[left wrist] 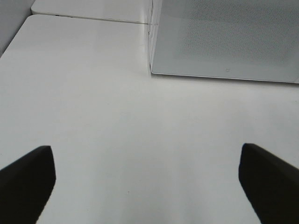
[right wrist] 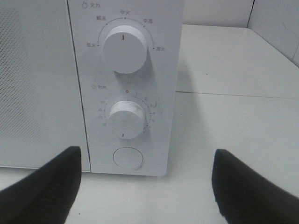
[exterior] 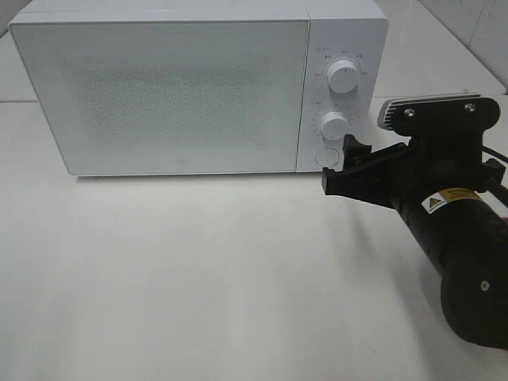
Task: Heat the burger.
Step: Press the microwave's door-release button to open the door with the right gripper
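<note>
Before the shut microwave, the right gripper hangs spread wide, no burger visible, the timer dial off zero, so heating seems started.

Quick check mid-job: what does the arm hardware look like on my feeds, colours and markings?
The right arm is matte black and tubular, with a yellow-and-black warning label and a silver-grey camera housing on its wrist. Both the right pincer and left pincer have plain black wedge-shaped fingers.
</note>
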`<state>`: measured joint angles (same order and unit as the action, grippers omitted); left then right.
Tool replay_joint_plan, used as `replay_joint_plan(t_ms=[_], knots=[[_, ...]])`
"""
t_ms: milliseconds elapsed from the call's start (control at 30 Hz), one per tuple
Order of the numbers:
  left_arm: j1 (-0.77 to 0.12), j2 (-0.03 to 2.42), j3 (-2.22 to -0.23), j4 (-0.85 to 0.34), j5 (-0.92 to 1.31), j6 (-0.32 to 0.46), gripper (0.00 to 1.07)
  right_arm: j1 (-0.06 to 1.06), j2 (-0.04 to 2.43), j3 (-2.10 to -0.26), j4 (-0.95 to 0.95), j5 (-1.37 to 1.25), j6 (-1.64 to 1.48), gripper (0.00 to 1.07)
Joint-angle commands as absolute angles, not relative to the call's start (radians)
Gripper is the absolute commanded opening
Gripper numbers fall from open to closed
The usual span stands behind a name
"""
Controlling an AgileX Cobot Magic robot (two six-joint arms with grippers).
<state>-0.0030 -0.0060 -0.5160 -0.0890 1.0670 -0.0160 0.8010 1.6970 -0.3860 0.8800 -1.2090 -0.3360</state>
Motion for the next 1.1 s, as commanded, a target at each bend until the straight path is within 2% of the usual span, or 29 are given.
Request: replay_joint_plan(t_ms=[33,467,667,933,1000,1100], knots=[[-0.002,-0.023,-0.516,-0.099,1.068,-0.018,1.0,0.815,1.718,-0.409,0.893,-1.238,-0.354,0.75],[-0.002,-0.023,-0.516,-0.099,1.068,-0.018,1.0,0.853,1.757,-0.466,0.93,-1.23,-0.315,0.75],[-0.002,-0.023,-0.516,-0.099,1.068,-0.018,1.0,0.853,1.757,-0.466,0.93,-1.197,-0.113,0.72],[-0.002,-0.023,-0.516,-0.099,1.068,-0.018,1.0,0.853,1.757,-0.466,0.925,-1.176,0.288,0.57],[-0.002,-0.023,-0.516,-0.099,1.068,-0.018,1.0,0.853,1.757,-0.466,0.925,-1.176,0.472,0.46],[-0.002,-0.023,-0.516,-0.099,1.068,-0.018,1.0,0.853,1.757,-0.466,0.925,-1.176,0.509,0.43]])
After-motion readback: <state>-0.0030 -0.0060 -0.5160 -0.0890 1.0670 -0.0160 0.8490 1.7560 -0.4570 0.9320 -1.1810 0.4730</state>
